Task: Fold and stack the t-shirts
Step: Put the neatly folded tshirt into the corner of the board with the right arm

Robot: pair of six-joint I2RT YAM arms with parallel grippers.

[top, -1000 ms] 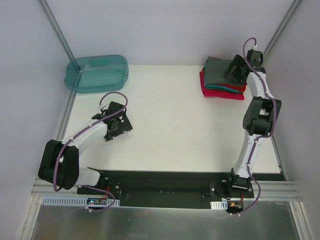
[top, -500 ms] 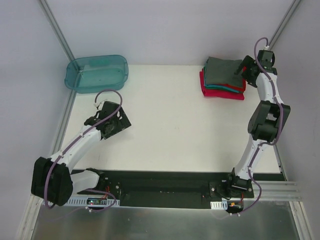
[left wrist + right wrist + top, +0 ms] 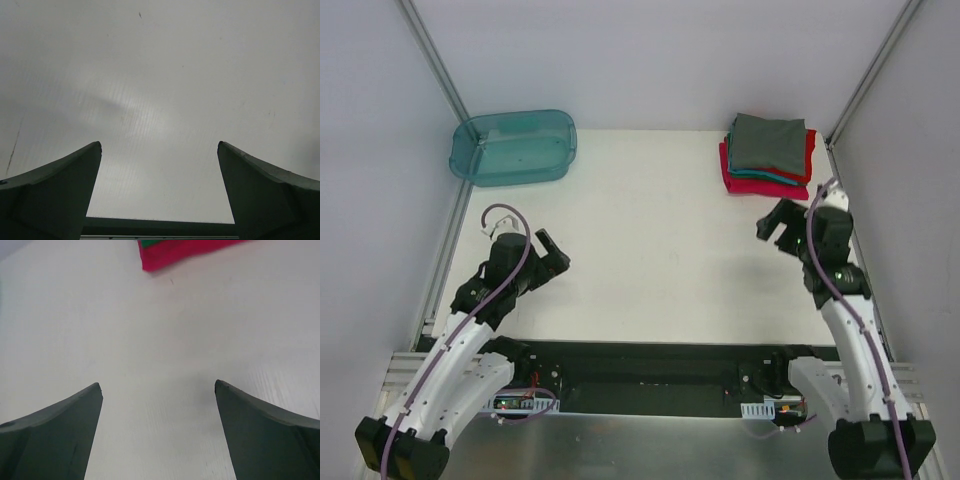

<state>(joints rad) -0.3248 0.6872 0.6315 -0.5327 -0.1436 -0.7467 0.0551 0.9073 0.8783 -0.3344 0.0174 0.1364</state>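
The t-shirts lie as one folded stack (image 3: 767, 155) at the back right of the table: a dark grey shirt (image 3: 767, 143) on top, teal and red layers under it. In the right wrist view only the stack's red and teal corner (image 3: 175, 252) shows at the top edge. My right gripper (image 3: 777, 226) hangs open in front of the stack, apart from it, with nothing between its fingers (image 3: 55, 435). My left gripper (image 3: 550, 255) is open over bare table at the left, and its wrist view shows only white surface between the fingers (image 3: 50, 195).
A translucent teal plastic tub (image 3: 513, 147) stands at the back left corner. Grey walls with metal frame posts (image 3: 435, 60) close in the table on three sides. The black base rail (image 3: 650, 375) runs along the near edge.
My right gripper has left the top of the stack and pulled back toward the near edge. The left arm has also risen a little. The stack stays put.
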